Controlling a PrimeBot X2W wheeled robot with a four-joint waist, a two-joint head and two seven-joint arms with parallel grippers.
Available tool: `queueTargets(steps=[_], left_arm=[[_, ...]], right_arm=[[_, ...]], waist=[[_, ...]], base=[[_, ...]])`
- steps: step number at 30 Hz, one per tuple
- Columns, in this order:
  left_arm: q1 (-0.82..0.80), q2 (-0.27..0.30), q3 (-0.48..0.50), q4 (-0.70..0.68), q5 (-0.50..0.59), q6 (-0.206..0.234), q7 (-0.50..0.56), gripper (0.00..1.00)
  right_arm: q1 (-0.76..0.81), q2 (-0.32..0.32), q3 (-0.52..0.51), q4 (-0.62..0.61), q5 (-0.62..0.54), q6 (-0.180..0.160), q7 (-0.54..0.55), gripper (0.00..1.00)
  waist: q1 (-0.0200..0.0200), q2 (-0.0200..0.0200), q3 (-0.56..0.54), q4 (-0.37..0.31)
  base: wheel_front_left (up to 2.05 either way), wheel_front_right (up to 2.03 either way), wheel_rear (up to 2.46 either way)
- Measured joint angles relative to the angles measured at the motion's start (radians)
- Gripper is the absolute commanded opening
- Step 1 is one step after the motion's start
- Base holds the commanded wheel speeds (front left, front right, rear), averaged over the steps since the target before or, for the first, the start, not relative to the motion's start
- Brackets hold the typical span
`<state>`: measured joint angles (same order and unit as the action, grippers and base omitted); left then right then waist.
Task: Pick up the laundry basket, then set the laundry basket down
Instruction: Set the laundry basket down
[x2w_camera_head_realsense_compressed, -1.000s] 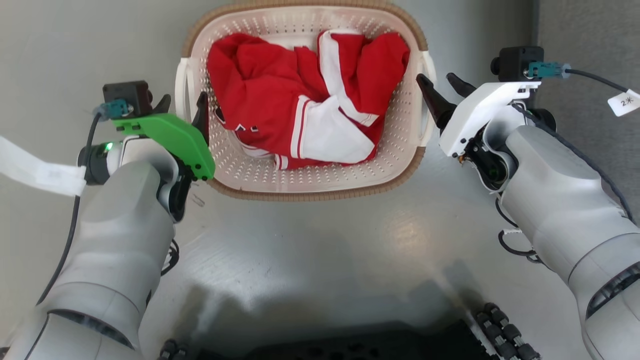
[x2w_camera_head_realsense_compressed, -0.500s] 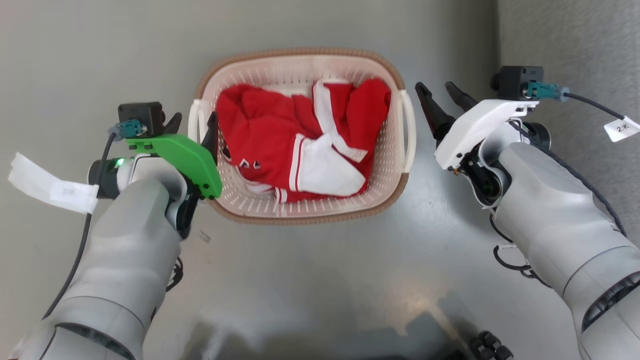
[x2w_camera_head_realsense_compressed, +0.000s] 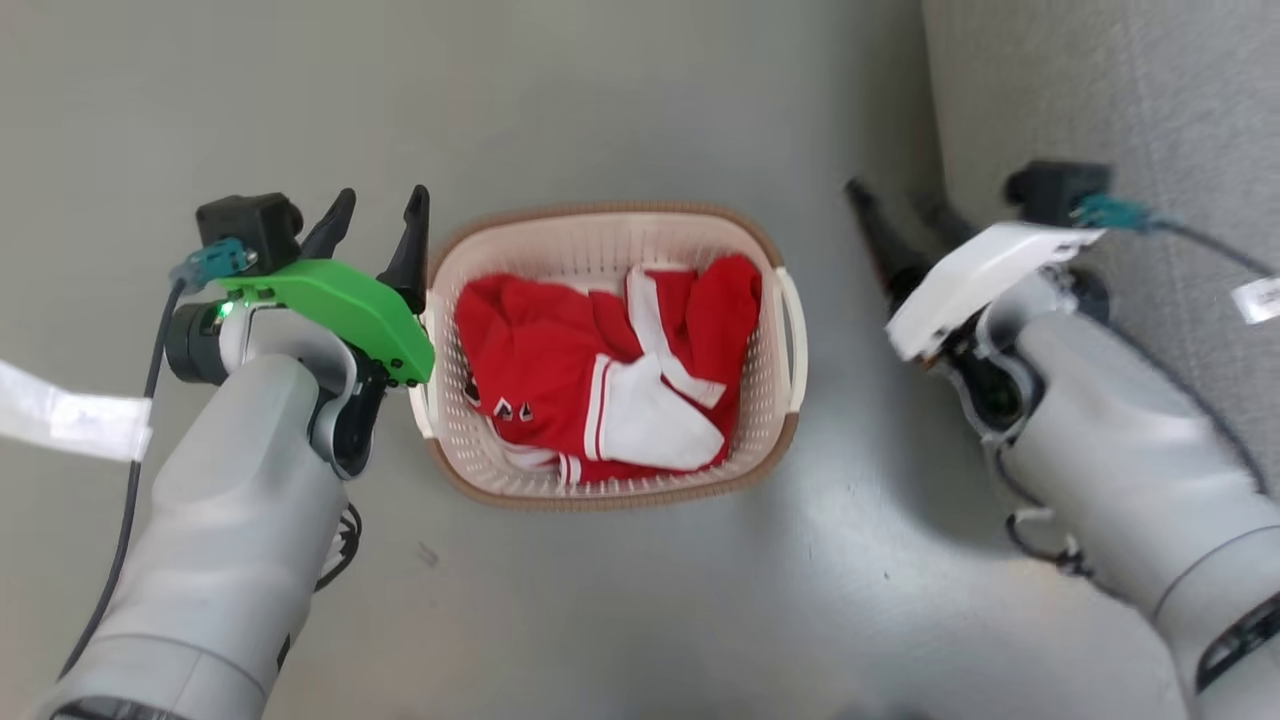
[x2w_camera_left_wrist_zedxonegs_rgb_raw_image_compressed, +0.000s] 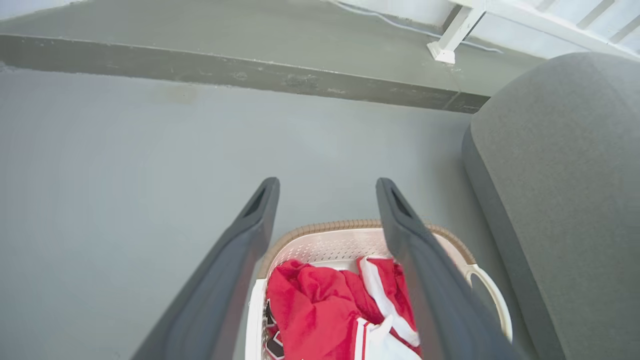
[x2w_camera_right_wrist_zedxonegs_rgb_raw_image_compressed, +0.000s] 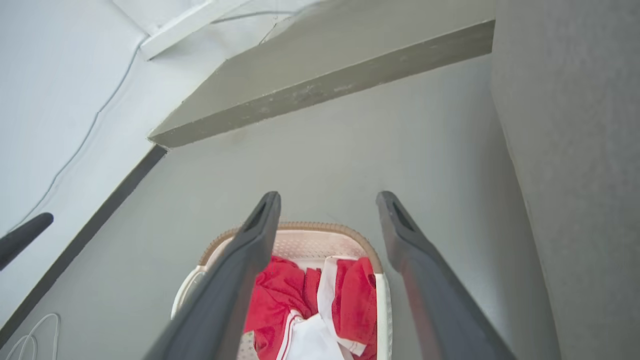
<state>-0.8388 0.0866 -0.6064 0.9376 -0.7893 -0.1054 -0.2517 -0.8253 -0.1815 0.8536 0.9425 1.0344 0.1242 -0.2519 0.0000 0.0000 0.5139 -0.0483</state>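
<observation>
I see the small oval cream-white plastic laundry basket (x2w_camera_head_realsense_compressed: 585, 245), with its perforated sides and brown woven-look rim, standing flat on the grey floor (x2w_camera_head_realsense_compressed: 640, 100) in the middle of my head view. A crumpled red-and-white garment (x2w_camera_head_realsense_compressed: 560, 340) lies inside it.

My left gripper (x2w_camera_head_realsense_compressed: 382, 205) is at the basket's 10 o'clock with its two dark fingers spread and pointing to 12. It holds nothing. It sits just beside the white left handle (x2w_camera_head_realsense_compressed: 418, 415), and I judge it is not touching the handle. My right gripper (x2w_camera_head_realsense_compressed: 890, 195) is off at the basket's 2 o'clock, clear of the white right handle (x2w_camera_head_realsense_compressed: 797, 340), with bare floor between them. That arm is blurred in the head view, so I go by the right wrist view, where its fingers (x2w_camera_right_wrist_zedxonegs_rgb_raw_image_compressed: 240, 260) stand well apart with nothing between them. A grey upholstered seat (x2w_camera_head_realsense_compressed: 1100, 80) runs along the 3 o'clock side, close behind that arm.

As for progress, the basket is down, upright and free of both grippers. This matches the end state the task asks for, but it equally matches a basket not yet lifted, and I cannot tell which from this moment alone. If the lift is still owed, everything remains to do: bring both grippers in to the handles, close on them, raise, then lower. If it is done, only backing the arms away is left.
</observation>
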Motion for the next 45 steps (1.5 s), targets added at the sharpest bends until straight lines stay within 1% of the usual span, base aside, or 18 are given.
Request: queueTargets(steps=[3,7,11,12,13,18,22,28,31,33,34,41,45], left_arm=[[0.035,0.007,0.039,-0.054,0.013,0.006,0.000,1.00],[0.089,0.022,0.088,-0.123,0.030,0.011,0.000,1.00],[0.142,0.022,0.131,-0.199,0.067,0.012,0.000,1.00],[0.154,0.023,0.145,-0.218,0.075,0.018,0.000,1.00],[0.184,0.025,0.167,-0.249,0.083,0.018,0.000,1.00],[0.279,0.023,0.211,-0.328,0.125,0.019,0.000,1.00],[0.330,0.019,0.258,-0.415,0.154,0.019,0.000,1.00],[0.458,0.019,0.317,-0.489,0.198,0.028,0.000,1.00],[0.514,0.019,0.331,-0.521,0.210,0.028,0.000,1.00],[0.537,0.018,0.343,-0.543,0.223,0.028,0.000,1.00],[0.547,0.018,0.348,-0.555,0.233,0.029,0.000,1.00],[0.618,0.007,0.370,-0.616,0.270,0.035,0.000,1.00],[0.647,-0.001,0.376,-0.639,0.287,0.035,0.000,1.00]], right_arm=[[0.000,-0.030,-0.076,-0.053,-0.028,0.000,0.000,1.00],[-0.003,-0.071,-0.168,-0.128,-0.102,-0.002,0.000,1.00],[0.020,-0.082,-0.243,-0.216,-0.173,-0.021,0.000,1.00],[0.037,-0.081,-0.257,-0.236,-0.191,-0.022,0.000,1.00],[0.078,-0.080,-0.289,-0.280,-0.223,-0.039,0.000,1.00],[0.182,-0.080,-0.368,-0.375,-0.303,-0.071,0.000,1.00],[0.283,-0.081,-0.435,-0.443,-0.356,-0.109,0.000,1.00],[0.395,-0.051,-0.479,-0.532,-0.420,-0.135,0.000,1.00],[0.425,-0.051,-0.492,-0.581,-0.456,-0.145,0.000,1.00],[0.445,-0.051,-0.498,-0.604,-0.479,-0.145,0.000,1.00],[0.460,-0.051,-0.500,-0.615,-0.488,-0.151,0.000,1.00],[0.559,-0.050,-0.519,-0.664,-0.533,-0.169,0.000,1.00],[0.591,-0.048,-0.523,-0.689,-0.556,-0.169,0.000,1.00]], waist=[[0.0000,0.0000,-0.038,0.001],[0.0000,0.0000,-0.089,0.004],[0.0000,0.0000,-0.141,0.008],[0.0000,0.0000,-0.153,0.009],[0.0000,0.0000,-0.179,0.010],[0.0000,0.0000,-0.243,0.012],[0.0000,0.0000,-0.295,0.015],[-0.0001,0.0000,-0.371,0.018],[-0.0001,0.0000,-0.406,0.018],[-0.0001,0.0000,-0.426,0.017],[-0.0001,0.0000,-0.435,0.017],[0.0000,0.0000,-0.473,0.014],[0.0000,0.0000,-0.479,0.014]], base=[[0.00,0.00,0.00],[0.00,0.00,0.00],[0.00,0.00,0.00],[0.00,0.00,0.00],[0.00,0.00,0.00],[0.00,0.00,0.00],[0.00,0.00,0.00],[0.00,0.00,0.00],[0.00,0.00,0.00],[0.00,0.00,0.00],[0.00,0.00,0.00],[0.00,0.00,0.00],[0.00,0.00,0.00]])
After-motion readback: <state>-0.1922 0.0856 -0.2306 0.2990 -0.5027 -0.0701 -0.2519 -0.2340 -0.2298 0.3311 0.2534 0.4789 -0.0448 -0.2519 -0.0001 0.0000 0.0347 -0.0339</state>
